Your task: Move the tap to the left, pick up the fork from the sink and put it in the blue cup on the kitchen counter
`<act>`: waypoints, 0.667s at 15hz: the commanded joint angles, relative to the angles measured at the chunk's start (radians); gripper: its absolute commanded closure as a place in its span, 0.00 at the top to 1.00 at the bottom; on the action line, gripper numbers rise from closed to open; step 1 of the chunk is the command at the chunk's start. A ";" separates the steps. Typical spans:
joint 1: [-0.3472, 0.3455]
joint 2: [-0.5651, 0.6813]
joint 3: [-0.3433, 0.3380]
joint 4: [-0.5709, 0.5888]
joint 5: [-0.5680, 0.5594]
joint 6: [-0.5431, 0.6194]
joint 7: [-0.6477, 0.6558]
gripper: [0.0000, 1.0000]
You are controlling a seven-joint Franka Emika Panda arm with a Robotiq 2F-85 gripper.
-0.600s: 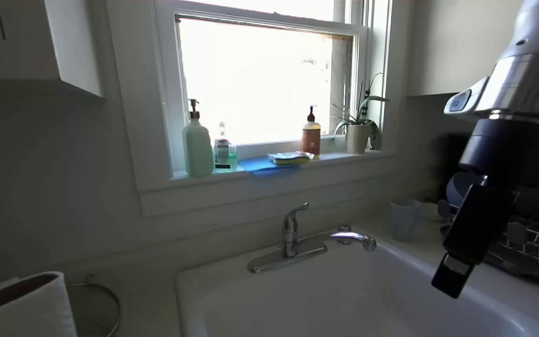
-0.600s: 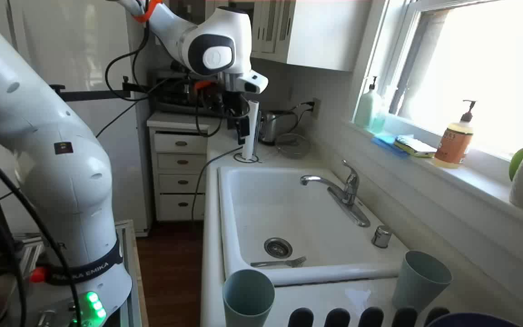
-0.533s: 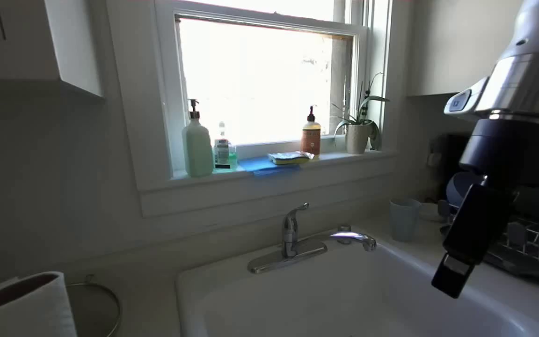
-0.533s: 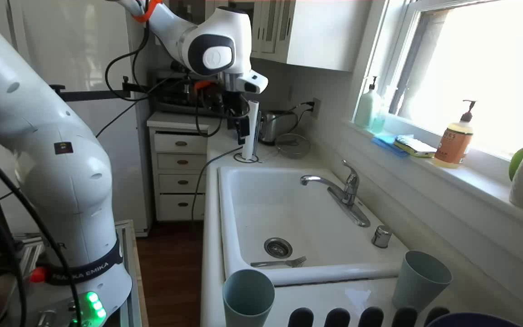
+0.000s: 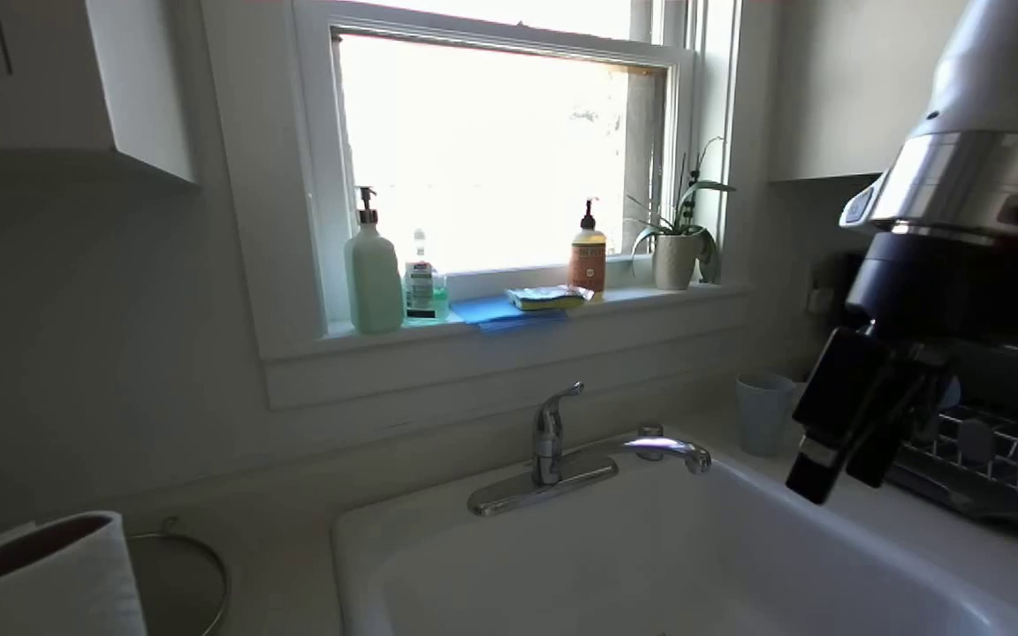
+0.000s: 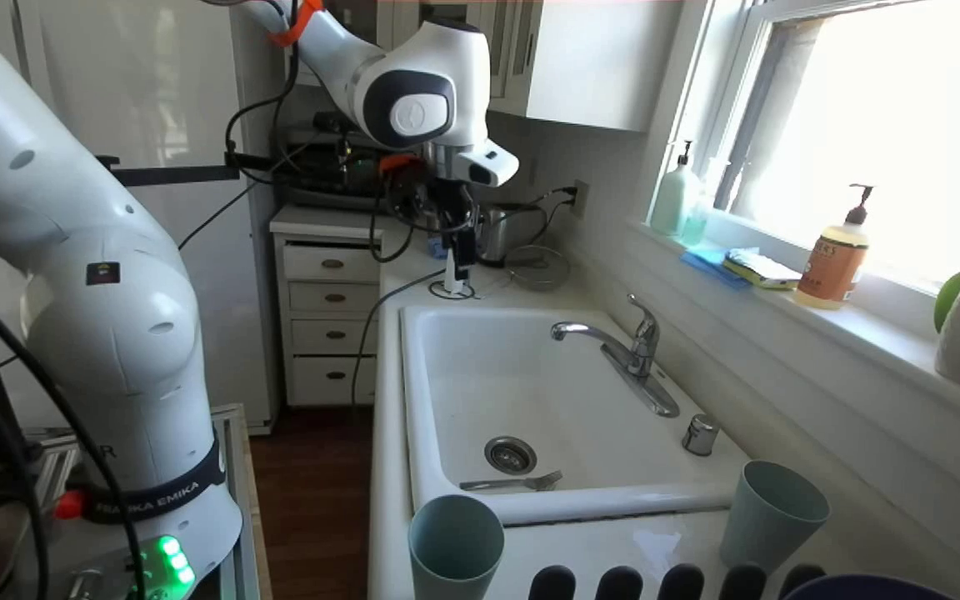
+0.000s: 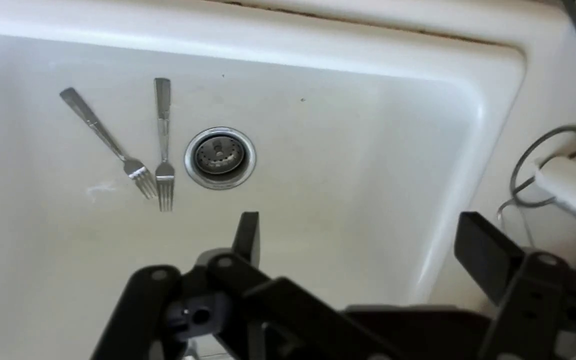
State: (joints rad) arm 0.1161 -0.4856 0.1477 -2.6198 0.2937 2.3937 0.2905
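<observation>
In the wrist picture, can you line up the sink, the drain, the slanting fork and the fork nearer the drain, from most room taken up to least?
1. Sink
2. Drain
3. Slanting fork and fork nearer the drain: too alike to rank.

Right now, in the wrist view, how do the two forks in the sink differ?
The nearer fork, beside the drain, lies almost straight up and down the picture; the farther fork slants, handle toward the upper left. The nearer fork's tips reach lower there than the farther fork's. Both are silvery, lie in the sink and point tines downward in that view; whether they touch is unclear.
</observation>
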 commanded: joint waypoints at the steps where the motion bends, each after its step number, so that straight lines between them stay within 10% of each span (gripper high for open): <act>1: -0.095 0.010 -0.087 -0.006 -0.002 0.010 0.024 1.00; 10: -0.302 0.068 -0.258 -0.016 -0.001 0.012 0.021 1.00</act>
State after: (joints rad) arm -0.1889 -0.4161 -0.1085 -2.6369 0.2956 2.4085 0.3095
